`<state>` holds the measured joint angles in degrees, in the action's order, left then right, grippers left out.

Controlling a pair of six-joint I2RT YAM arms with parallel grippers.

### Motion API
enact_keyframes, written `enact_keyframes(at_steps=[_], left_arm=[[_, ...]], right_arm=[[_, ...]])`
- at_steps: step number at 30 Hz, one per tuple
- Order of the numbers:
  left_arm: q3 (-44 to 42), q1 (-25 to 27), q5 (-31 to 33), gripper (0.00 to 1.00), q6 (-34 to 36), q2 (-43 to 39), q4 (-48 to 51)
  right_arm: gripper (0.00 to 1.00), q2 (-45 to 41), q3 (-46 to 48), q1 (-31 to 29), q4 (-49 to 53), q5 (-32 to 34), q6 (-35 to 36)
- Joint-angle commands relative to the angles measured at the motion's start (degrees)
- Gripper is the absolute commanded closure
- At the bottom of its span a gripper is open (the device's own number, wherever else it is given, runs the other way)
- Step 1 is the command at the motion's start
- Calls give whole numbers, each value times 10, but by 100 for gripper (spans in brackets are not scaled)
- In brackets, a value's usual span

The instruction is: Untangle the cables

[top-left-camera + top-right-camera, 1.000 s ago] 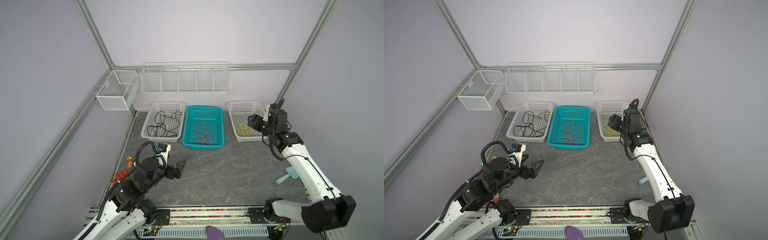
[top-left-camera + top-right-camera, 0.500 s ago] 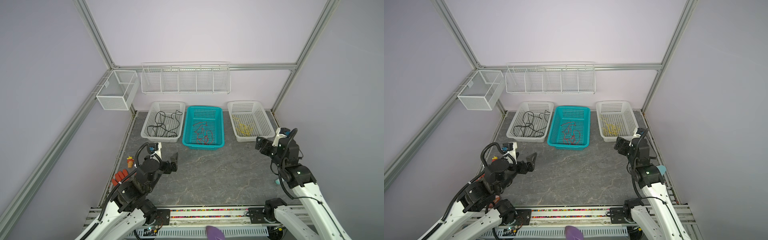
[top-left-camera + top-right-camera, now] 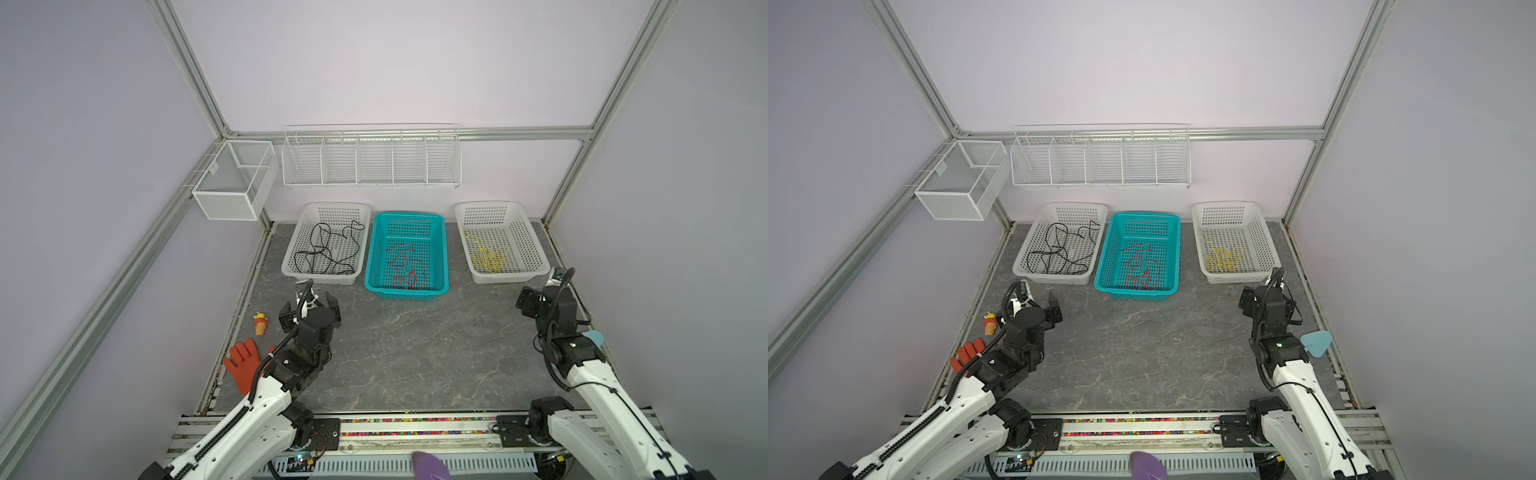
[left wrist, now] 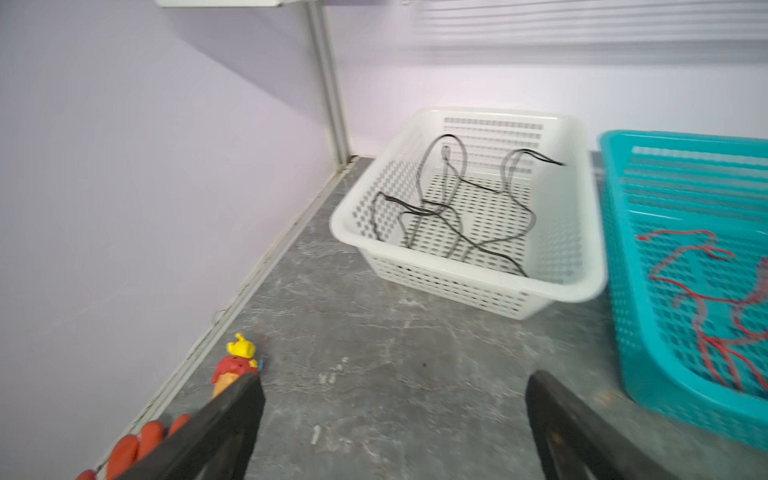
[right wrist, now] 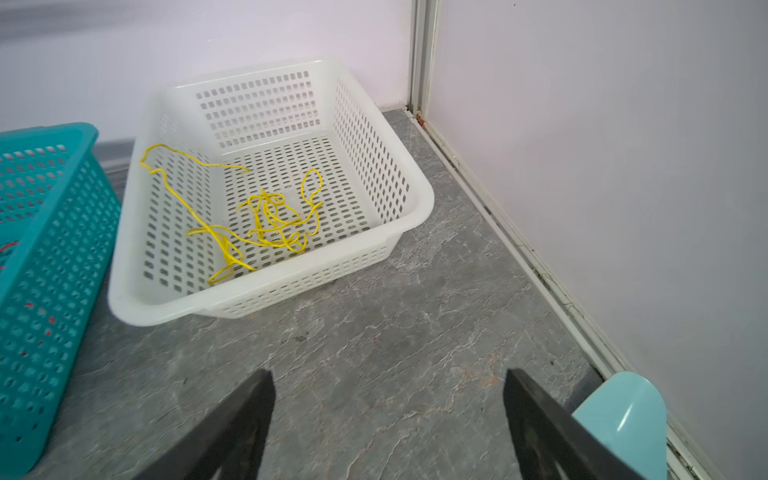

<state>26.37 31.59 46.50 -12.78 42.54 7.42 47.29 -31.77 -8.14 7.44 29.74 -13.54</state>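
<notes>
The three cables lie apart, each in its own basket along the back of the grey marbled surface (image 3: 415, 357). The black cable (image 3: 326, 251) sprawls in loose loops in the left white basket (image 3: 318, 277), with one end resting up against the far wall of that basket. The red cable (image 3: 405, 266) is bunched on the floor of the teal basket (image 3: 405, 291), which stands just beside the left white one. The yellow cable (image 5: 266, 220) is heaped in the right white basket (image 3: 507, 277), one strand climbing the side wall nearest the teal basket. The left hand (image 3: 309, 311) hangs above the bare surface in front of the left white basket, its jaws spread wide and holding nothing. The right hand (image 5: 388, 374) is near the right wall, in front of the right white basket, its jaws likewise wide apart and empty. Neither hand touches a cable or a basket. A small toy ice-cream cone (image 3: 261, 324) and a red glove (image 3: 243, 363) lie at the left edge of the surface near the left arm. A pale blue object (image 3: 1316, 343) sits at the right edge beside the right arm. A white wire rack (image 3: 370, 160) and a mesh box (image 3: 232, 183) hang on the walls above the baskets.
</notes>
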Motion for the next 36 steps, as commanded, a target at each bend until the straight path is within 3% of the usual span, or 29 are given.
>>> enact_keyframes(at_steps=[1,3,5,8,16,36], left_arm=[[-15,-87,-52,1,7,3,-66],[-31,-125,-85,1,34,11,-100],[-34,-152,-88,1,39,41,-120],[-36,-173,-83,1,37,83,-154],[-36,-199,-94,1,42,199,-265],[-43,-249,-183,1,80,348,-480]], right_arm=[[11,36,16,20,-103,1,38],[11,61,18,30,-134,-24,53],[11,91,25,32,-179,-30,91],[11,123,14,42,-186,-27,92],[11,149,31,56,-247,-51,110],[11,139,61,62,-270,-62,93]])
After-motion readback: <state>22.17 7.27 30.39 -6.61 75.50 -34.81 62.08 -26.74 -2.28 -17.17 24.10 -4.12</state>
